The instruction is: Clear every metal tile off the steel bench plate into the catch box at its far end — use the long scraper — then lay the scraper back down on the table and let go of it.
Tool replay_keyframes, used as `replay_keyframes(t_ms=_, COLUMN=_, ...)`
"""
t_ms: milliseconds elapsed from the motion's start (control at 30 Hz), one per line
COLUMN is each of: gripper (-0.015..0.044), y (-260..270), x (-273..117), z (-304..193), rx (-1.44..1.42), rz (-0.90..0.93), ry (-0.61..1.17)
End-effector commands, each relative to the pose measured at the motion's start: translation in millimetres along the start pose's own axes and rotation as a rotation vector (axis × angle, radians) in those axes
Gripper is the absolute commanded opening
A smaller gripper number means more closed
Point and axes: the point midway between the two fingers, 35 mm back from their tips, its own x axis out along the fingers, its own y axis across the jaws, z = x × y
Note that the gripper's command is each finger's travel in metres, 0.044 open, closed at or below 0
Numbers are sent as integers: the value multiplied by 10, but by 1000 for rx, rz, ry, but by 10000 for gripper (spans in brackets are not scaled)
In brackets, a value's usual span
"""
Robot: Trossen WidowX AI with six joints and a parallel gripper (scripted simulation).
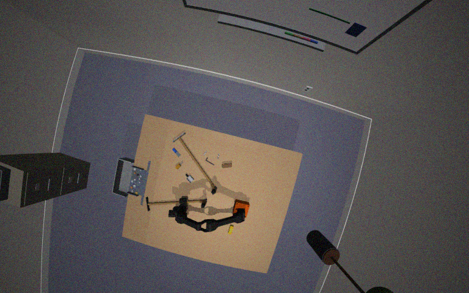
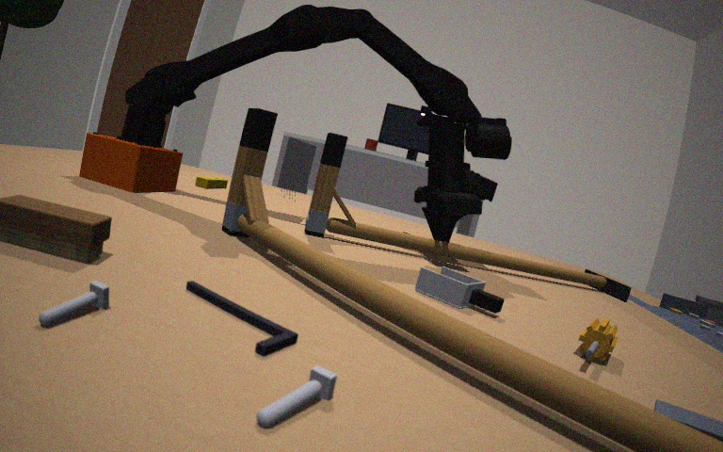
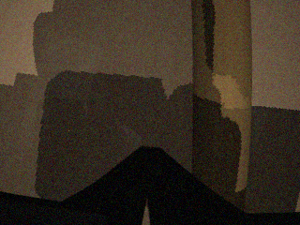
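And here's the black-bladed scraper (image 1: 162, 202) (image 2: 511, 260) (image 3: 232, 47), lying just beside the gripper (image 1: 183, 200) (image 2: 441, 247) (image 3: 151, 151): stiff, light, likely roll-prone, best gripped by its flat-lying handle (image 1: 204, 202) (image 2: 326, 184). Fingers shut, nothing held; contact unclear. Small tiles (image 1: 134, 180) (image 2: 676, 311) wait beyond, on the plate (image 1: 143, 189) (image 2: 693, 329).

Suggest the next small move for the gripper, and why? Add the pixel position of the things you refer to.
I'd open the gripper (image 1: 183, 200) (image 2: 441, 244) (image 3: 151, 149) a little above the table, then shift it sideways over the black-headed tool's handle (image 1: 162, 202) (image 2: 511, 260) (image 3: 236, 52). Its fingers are shut, and the wrist view shows the handle off to the right of the tips, not between them. Small pieces remain on the bench plate (image 1: 145, 183).
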Motion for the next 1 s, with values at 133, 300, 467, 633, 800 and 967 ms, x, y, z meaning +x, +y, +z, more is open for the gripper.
replay_keyframes(t_ms=133, gripper=0, y=-83, x=-4, z=21, rx=-3, rz=2, ry=-2)
replay_keyframes(t_ms=300, gripper=0, y=-133, x=-2, z=28, rx=-3, rz=2, ry=-2)
replay_keyframes(t_ms=467, gripper=0, y=-182, x=-1, z=34, rx=-3, rz=1, ry=-2)
replay_keyframes(t_ms=633, gripper=0, y=-232, x=0, z=39, rx=-3, rz=1, ry=-2)
replay_keyframes(t_ms=800, gripper=0, y=-281, x=1, z=44, rx=-3, rz=1, ry=-2)
replay_keyframes(t_ms=967, gripper=0, y=-331, x=1, z=48, rx=-3, rz=0, ry=-2)
